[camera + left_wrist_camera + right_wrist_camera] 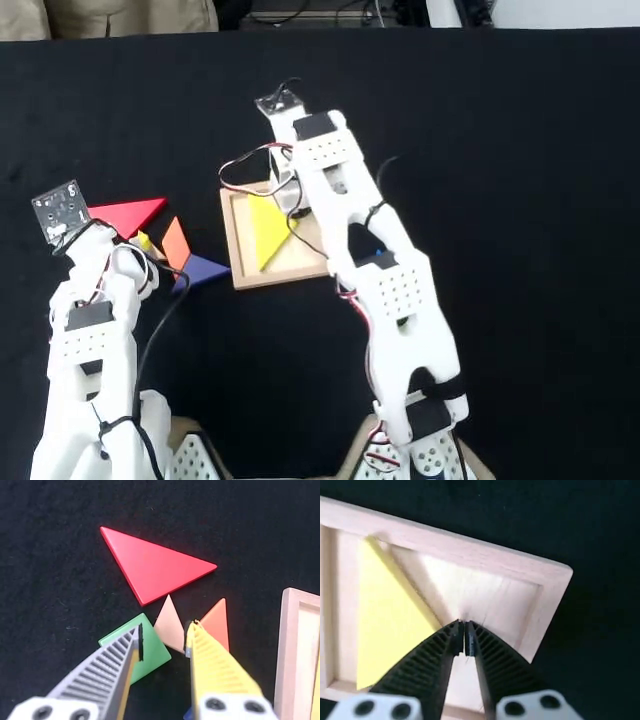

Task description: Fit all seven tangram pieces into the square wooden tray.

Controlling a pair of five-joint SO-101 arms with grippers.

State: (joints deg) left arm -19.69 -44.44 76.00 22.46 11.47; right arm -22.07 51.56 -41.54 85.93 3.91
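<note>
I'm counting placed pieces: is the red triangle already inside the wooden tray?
No, the red triangle lies on the black cloth outside the wooden tray, which holds a yellow triangle.

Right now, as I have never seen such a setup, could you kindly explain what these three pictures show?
Two robot arms sit side by side at a black table. One picture looks down from above; the other two come from cameras on the wrists. The left hand is open over a pale triangle, beside a red triangle, a green piece and an orange parallelogram. The right hand is shut, empty, over the wooden tray, where a yellow triangle lies.
</note>
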